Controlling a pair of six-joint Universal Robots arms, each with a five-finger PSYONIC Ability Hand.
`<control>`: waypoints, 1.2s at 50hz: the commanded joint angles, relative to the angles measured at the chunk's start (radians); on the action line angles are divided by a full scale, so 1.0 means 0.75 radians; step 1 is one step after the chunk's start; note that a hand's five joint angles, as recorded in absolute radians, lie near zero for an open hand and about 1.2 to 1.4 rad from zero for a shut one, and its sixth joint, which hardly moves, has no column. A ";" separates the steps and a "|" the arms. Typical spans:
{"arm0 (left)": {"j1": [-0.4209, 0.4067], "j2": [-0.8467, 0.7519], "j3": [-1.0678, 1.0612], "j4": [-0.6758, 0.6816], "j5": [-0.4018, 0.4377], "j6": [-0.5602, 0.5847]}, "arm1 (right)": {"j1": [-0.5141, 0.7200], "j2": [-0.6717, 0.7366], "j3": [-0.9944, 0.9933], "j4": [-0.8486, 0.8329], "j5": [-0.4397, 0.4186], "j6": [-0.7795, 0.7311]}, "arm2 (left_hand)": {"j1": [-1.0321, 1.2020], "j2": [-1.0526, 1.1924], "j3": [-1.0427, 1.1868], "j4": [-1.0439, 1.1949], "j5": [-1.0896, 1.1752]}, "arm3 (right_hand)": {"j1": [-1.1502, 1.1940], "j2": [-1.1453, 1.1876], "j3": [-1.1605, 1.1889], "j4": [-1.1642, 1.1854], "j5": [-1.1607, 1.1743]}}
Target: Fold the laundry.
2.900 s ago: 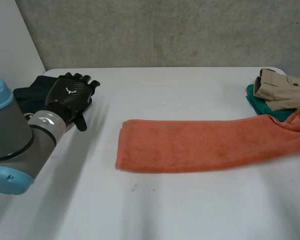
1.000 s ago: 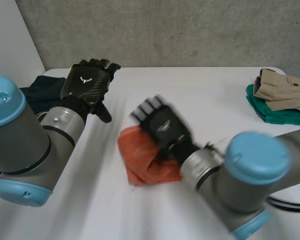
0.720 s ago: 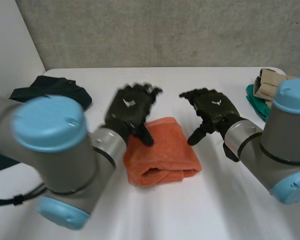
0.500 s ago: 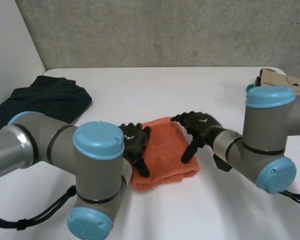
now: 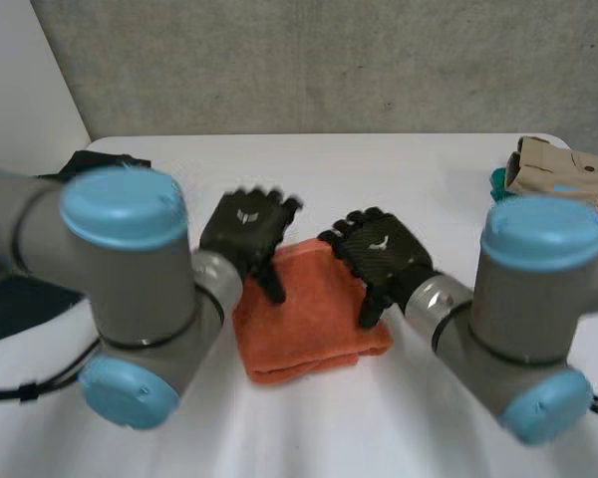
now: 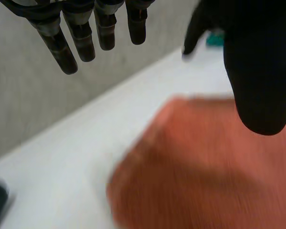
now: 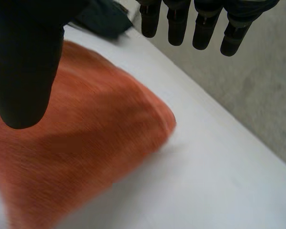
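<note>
The orange towel (image 5: 314,319) is lying folded into a thick pad near the middle of the worktop (image 5: 399,169). The left hand (image 5: 244,221) is being held over its far left corner and the right hand (image 5: 381,254) over its far right edge. Whether either is touching the cloth cannot be told. On both hands the fingers (image 6: 62,52) are being held straight and apart from the thumb, with nothing clasped.

The towel is judged to be soft, light and limp, with a nap that is giving some grip. Its stacked layers are likely to slip or spring open, so a corner or the folded edge should be pinched through all layers.

A dark garment (image 5: 10,299) is lying at the left, and beige and green clothes (image 5: 558,169) are being left at the far right.
</note>
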 commanded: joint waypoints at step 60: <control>0.192 0.075 0.461 -0.243 0.823 -0.018 | -0.083 0.278 -0.364 -0.789 0.041 -0.119 | 0.020 -0.008 -0.015 0.001 -0.026 | 1.565 1.580 1.580 1.574 1.563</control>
